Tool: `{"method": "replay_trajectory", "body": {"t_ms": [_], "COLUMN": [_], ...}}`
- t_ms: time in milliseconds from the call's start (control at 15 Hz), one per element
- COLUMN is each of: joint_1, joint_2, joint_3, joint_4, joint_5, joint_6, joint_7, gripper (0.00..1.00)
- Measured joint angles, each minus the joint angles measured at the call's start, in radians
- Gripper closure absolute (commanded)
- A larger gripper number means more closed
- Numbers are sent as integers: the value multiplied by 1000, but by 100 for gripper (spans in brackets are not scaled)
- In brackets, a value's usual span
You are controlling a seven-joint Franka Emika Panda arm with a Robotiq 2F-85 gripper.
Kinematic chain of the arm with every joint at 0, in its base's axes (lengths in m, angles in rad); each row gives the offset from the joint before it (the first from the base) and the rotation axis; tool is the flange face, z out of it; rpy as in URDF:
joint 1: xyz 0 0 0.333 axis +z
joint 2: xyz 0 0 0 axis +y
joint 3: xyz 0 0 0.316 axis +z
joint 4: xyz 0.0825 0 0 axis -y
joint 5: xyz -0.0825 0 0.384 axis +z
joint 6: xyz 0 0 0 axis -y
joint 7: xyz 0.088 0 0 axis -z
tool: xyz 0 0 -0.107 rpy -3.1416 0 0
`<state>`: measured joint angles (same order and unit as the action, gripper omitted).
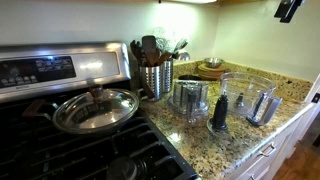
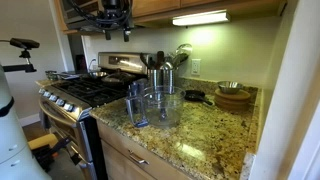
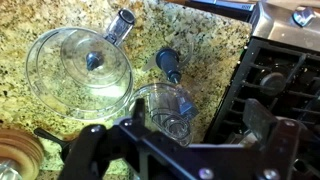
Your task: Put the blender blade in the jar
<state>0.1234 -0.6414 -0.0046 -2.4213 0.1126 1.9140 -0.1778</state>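
The blender blade [image 1: 218,112] is a small dark spindle standing upright on the granite counter. It is between the silvery ribbed cylinder [image 1: 190,98] and the jar [image 1: 248,95]. The jar is wide, clear and empty, with a side handle. In the wrist view the blade [image 3: 168,62] stands just right of the jar [image 3: 75,65]. My gripper [image 3: 175,140] is open and empty, high above the counter, roughly over the cylinder. It shows at the top of both exterior views [image 1: 288,10] [image 2: 115,18]. In an exterior view the jar [image 2: 165,105] is visible, but I cannot make out the blade.
A steel utensil holder [image 1: 155,78] stands behind the cylinder. A pan with a glass lid [image 1: 95,108] sits on the gas stove [image 3: 270,70] beside the counter. Wooden bowls [image 1: 210,68] are at the back of the counter. The counter's front edge is near the jar.
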Motion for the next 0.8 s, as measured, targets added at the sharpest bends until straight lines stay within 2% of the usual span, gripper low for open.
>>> {"method": "replay_trajectory", "body": {"t_ms": [533,800], "joint_1": [0,-2], "joint_2": [1,25], "joint_3": [2,37], "joint_4": [0,-13], "joint_5": [0,-1], "joint_6": [0,26], "joint_7": [0,33], "gripper": [0,0]}}
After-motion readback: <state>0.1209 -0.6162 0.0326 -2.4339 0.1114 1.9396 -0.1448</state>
